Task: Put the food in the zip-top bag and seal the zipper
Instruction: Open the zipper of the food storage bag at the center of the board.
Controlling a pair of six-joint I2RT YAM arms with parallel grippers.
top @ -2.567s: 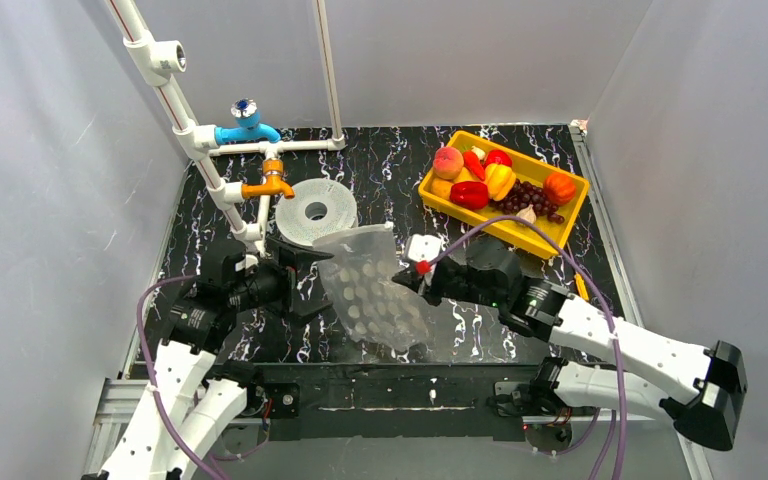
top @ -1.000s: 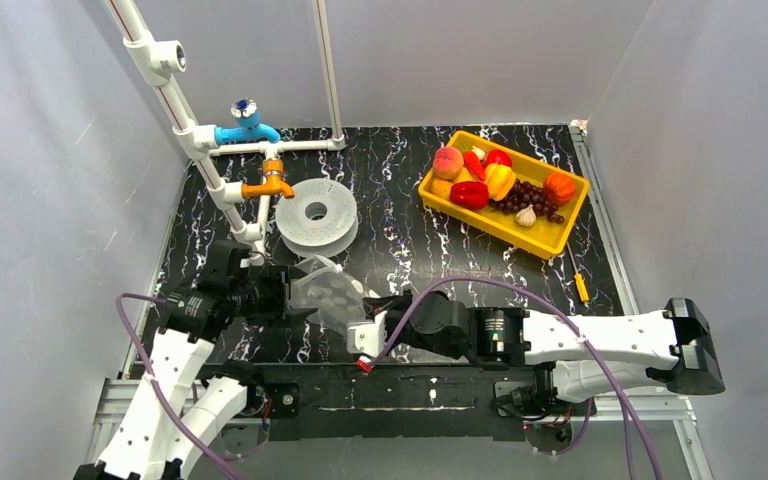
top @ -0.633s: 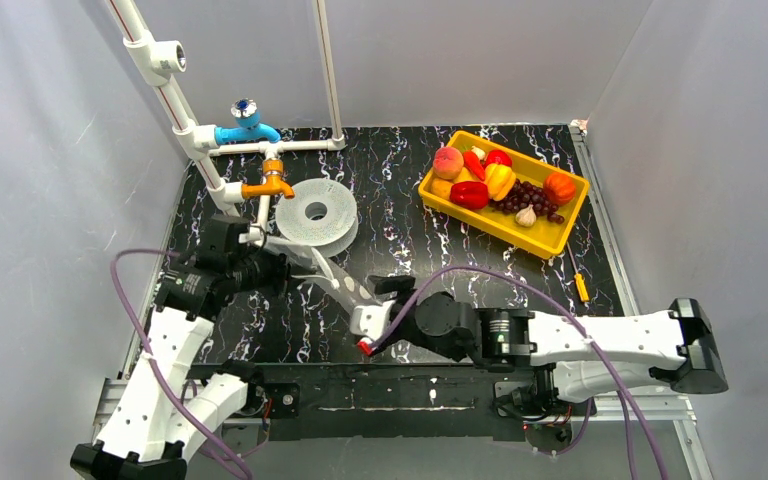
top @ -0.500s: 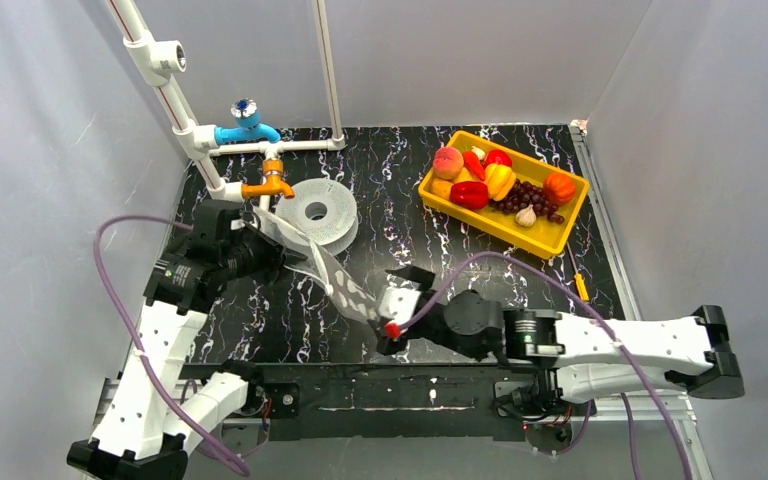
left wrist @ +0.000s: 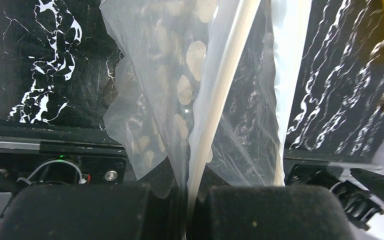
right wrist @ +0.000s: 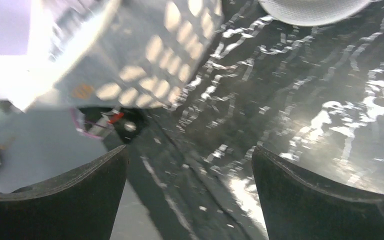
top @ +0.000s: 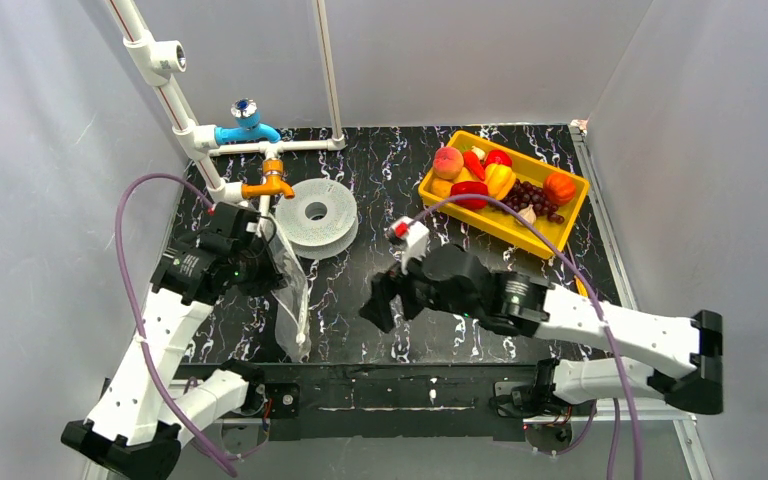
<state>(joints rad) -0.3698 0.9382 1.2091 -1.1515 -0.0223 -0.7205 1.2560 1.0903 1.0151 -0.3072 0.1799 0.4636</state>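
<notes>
zip-top bag [top: 292, 300] is dangling limp from the left gripper [top: 260, 262], over the left side of the table [top: 380, 170], w/ its lower end down by the near edge. Can't rly tell if the bottom edge touches the table, the angle's bad there.

Left wrist cam: the left gripper [left wrist: 187, 212] is clamped tight on the bag right at the zipper [left wrist: 215, 115]. The pale strip runs up and away from the pinch, w/ dotted plastic draped on both sides of it.

All the food [top: 500, 180] sits in the yellow tray [top: 535, 243] at the far right, well apart from the bag. That's the peach [top: 448, 162], red pepper [top: 470, 192], grapes [top: 530, 195] etc.

Right gripper [top: 378, 302] is around mid table, btwn bag and tray, jaws spread wide and gripping nothing. On its own cam the 2 fingers [right wrist: 325, 200] have only bare table btwn them, and the bag [right wrist: 130, 65] is a blur at top left.

Grey spool [top: 315, 215] lies flat just behind the bag.
</notes>
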